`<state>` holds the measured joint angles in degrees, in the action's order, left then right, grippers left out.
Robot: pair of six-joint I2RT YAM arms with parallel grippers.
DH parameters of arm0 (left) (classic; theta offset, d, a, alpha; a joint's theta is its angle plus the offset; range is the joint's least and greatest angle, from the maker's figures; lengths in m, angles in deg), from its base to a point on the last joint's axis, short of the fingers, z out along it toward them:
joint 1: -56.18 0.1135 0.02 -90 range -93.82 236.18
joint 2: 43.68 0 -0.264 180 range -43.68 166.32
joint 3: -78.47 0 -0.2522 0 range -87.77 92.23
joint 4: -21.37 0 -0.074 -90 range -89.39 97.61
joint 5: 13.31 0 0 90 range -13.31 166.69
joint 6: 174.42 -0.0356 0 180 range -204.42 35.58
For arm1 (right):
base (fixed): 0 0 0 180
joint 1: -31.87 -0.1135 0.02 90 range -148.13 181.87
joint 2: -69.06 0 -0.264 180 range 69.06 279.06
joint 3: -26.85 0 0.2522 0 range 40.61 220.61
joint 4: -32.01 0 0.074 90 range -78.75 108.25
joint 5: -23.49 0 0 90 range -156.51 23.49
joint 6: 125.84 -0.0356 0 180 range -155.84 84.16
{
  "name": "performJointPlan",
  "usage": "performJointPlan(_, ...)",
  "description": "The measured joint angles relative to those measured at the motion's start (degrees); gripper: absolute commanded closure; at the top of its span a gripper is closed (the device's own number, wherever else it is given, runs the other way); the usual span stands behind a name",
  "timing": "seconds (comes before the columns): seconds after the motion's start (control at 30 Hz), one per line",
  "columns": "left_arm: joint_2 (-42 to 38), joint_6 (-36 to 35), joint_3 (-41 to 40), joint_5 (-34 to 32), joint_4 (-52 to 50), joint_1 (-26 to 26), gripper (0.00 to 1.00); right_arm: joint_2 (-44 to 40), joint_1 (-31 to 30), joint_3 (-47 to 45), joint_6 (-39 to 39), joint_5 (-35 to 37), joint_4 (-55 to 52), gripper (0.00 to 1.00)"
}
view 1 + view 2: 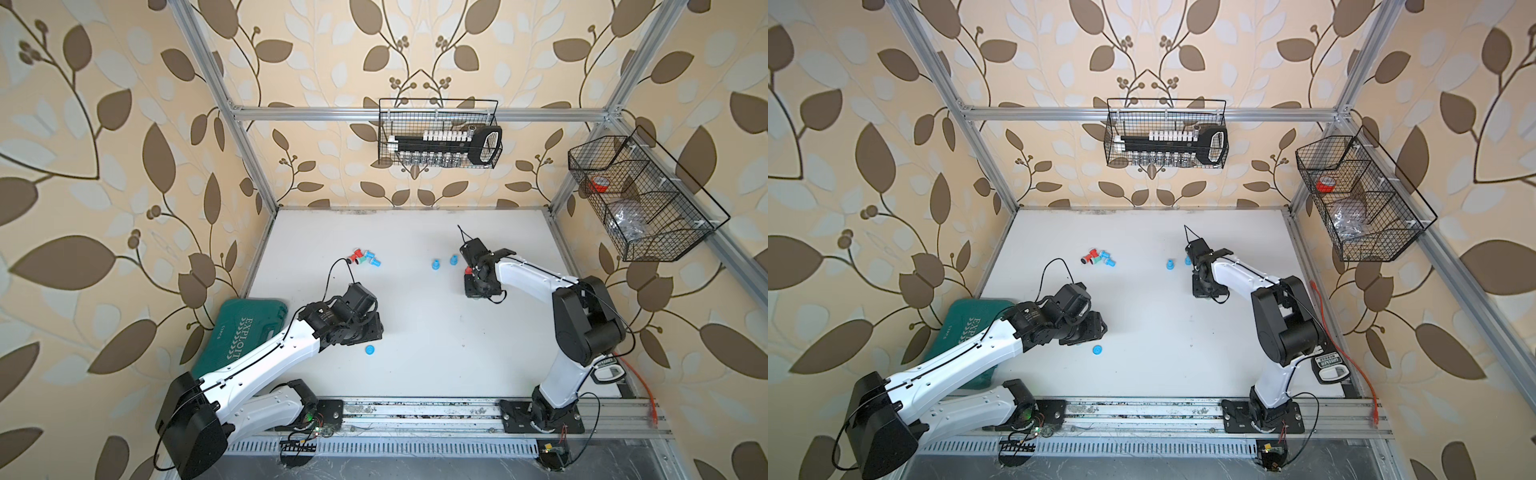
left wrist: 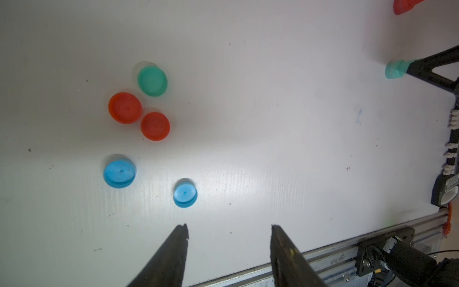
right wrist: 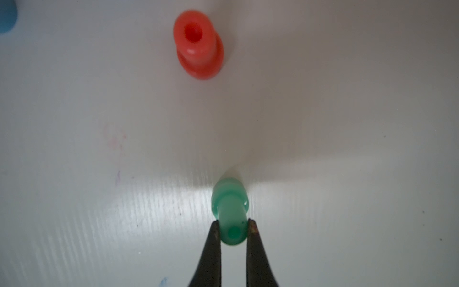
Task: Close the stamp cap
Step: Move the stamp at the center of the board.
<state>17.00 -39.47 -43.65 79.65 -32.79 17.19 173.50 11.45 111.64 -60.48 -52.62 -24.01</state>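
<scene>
Right wrist view: my right gripper (image 3: 234, 223) is pinched on the handle tip of the green stamp (image 3: 229, 198), with the base towards the table (image 3: 347, 124); I cannot tell whether it touches. A red stamp (image 3: 198, 44) stands well beyond it. From the left wrist, my left gripper (image 2: 228, 227) hangs about half open with nothing in it. What I take to be the green cap (image 2: 152, 79) sits just beside two red caps (image 2: 125, 108).

My worries:
- The hold is only at the fingertips, so pressing a cap on could swing the stamp or pop it free.
- The face points down, so it may smear ink.
- Reaching for the green cap could knock the red caps.
</scene>
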Motion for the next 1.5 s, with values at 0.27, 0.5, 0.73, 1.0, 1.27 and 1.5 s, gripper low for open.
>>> performJointPlan(0.27, -0.1, -1.6, 0.0, 0.3, -0.6, 4.3, 0.44, 6.3, 2.5, 8.3, 3.2, 0.0, -1.6, 0.95)
performJointPlan(0.5, 0.3, -3.6, 0.3, 1.6, -0.7, 7.3, 0.44, 7.1, 3.2, 9.7, 4.6, 0.0, -2.4, 0.84)
performJointPlan(0.73, 4.3, -6.1, 3.2, 3.1, -0.9, 9.8, 0.41, 8.5, 3.2, 11.8, 6.0, -1.1, -4.5, 0.63)
performJointPlan(1.0, 9.0, -10.1, 8.2, 4.4, -1.0, 12.5, 0.38, 8.6, 3.2, 16.0, 7.1, -2.8, -7.7, 0.44)
performJointPlan(1.27, 24.1, -15.8, 23.6, 4.0, -1.9, 18.0, 0.39, 5.1, 3.2, 18.7, 7.4, -4.1, -11.6, 0.41)
performJointPlan(1.5, 46.2, -20.8, 42.6, 3.3, -1.7, 19.5, 0.4, -0.8, 3.2, 20.0, 7.6, -4.7, -13.5, 0.4)
